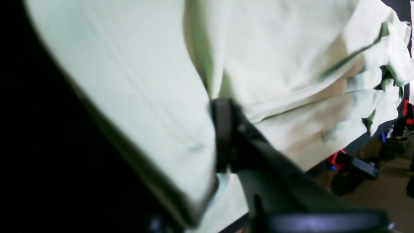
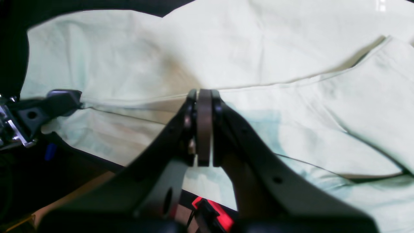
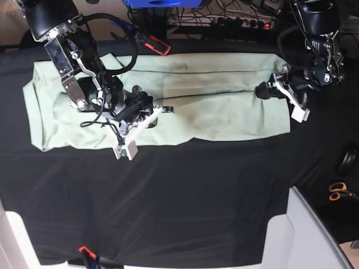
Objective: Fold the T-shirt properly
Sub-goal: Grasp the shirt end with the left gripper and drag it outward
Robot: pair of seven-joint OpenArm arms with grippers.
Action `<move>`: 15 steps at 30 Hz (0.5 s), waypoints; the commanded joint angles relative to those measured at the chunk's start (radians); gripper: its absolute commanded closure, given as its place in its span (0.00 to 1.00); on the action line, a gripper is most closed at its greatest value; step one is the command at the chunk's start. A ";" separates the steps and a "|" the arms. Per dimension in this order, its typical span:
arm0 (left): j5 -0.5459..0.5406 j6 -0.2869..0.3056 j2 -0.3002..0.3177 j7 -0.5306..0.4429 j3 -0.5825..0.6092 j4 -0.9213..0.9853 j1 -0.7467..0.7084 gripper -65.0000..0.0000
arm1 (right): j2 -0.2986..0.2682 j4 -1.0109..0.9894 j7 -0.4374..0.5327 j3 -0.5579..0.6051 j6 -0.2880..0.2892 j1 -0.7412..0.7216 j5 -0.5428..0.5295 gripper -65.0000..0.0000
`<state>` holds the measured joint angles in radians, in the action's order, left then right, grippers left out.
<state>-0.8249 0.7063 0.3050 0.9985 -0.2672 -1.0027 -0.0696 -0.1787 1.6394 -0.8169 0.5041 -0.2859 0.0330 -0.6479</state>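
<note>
A pale green T-shirt lay spread lengthwise across the far part of a black table cover. The right gripper had its fingers pressed together, empty above the shirt. The left gripper appeared to be closing on a shirt edge, though that view was blurred.

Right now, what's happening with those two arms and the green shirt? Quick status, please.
Right gripper shut and empty above T-shirt. Left gripper closing on a shirt edge at the far end. Shirt folded lengthwise on black table cover. Nothing blocking; scissors well aside.
</note>
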 commanded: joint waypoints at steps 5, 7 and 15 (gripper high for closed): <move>0.045 -0.008 0.016 0.055 0.004 -0.003 -0.003 1.00 | 0.002 0.014 0.014 -0.006 0.007 -0.018 -0.005 1.00; 0.045 -0.008 0.030 0.053 0.003 -0.006 0.000 1.00 | 0.002 0.014 0.014 -0.006 0.007 -0.018 -0.005 1.00; 0.043 -0.008 0.084 0.058 -0.004 -0.074 0.034 1.00 | 0.002 0.012 0.014 -0.009 0.007 -0.017 -0.005 1.00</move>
<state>-0.7746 0.6994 0.3599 1.0630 -0.2649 -1.0576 -0.0456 -0.1787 1.6382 -0.8165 0.4992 -0.2859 0.0334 -0.6479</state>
